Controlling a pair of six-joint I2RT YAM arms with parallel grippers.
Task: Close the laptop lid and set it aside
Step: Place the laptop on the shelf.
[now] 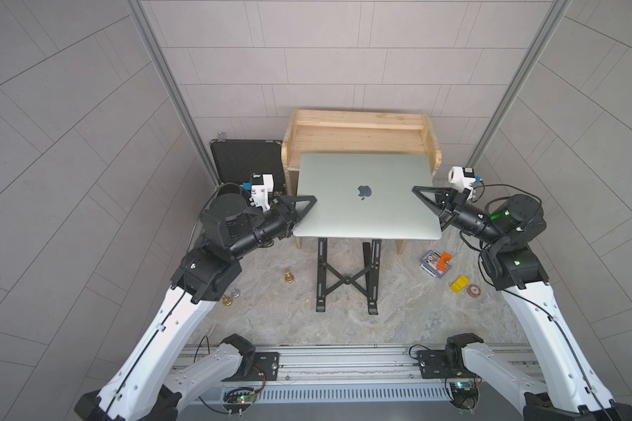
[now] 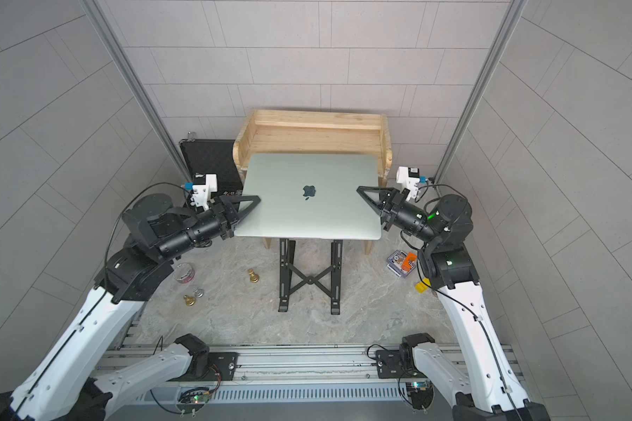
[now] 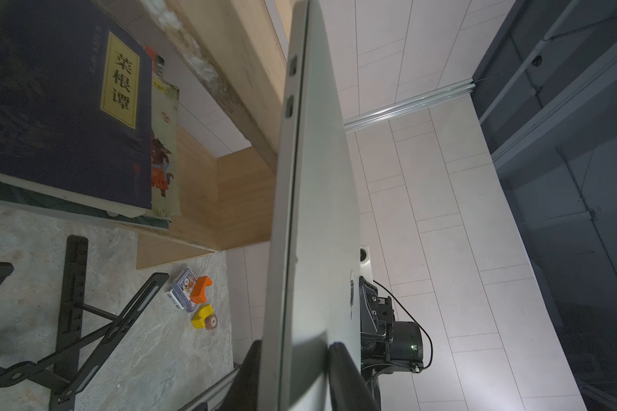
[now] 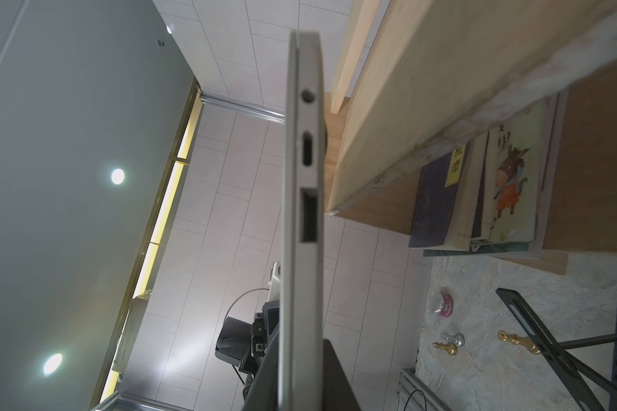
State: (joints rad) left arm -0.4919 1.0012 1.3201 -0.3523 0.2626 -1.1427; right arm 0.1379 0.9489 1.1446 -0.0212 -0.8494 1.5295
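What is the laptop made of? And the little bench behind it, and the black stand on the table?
The laptop looks like metal, likely aluminium: smooth, matte silver-grey with a soft sheen. The bench looks like pale, unpainted wood: grain lines and plank joins show. The stand seems to be black-painted metal, thin flat slotted bars, though hard plastic cannot be ruled out.

Matt silver metal laptop (image 1: 343,218), pale bare wood shelf (image 1: 358,136), marbled stone-look tabletop (image 1: 270,320)
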